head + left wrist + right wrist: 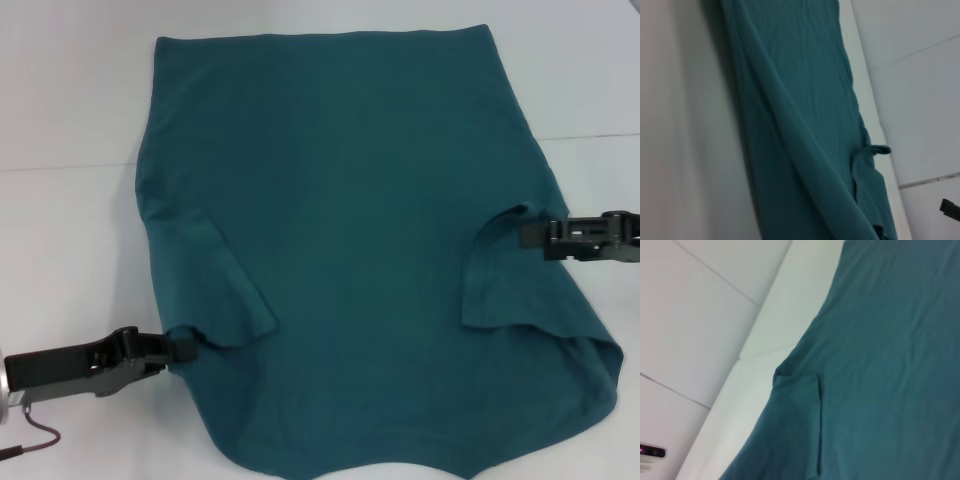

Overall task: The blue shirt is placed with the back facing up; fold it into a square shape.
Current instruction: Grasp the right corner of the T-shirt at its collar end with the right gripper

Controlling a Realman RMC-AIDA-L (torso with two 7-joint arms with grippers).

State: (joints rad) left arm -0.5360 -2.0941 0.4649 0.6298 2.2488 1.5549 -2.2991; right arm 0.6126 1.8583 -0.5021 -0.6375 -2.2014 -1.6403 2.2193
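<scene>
the head view is evenly and brightly lit from above, soft and diffuse; the white table (pixel 70 110) is near washed out, with no hard glare spots; the blue shirt (pixel 350 250) shows only faint shading along its folds and a thin soft shadow under its edges; both wrist views are softer and slightly blurred, the cloth (pixel 805 100) lacking fine texture; in the left wrist view a broad dim shadow lies on the table beside the cloth; the right wrist view (pixel 880 365) is bright and hazy.
</scene>
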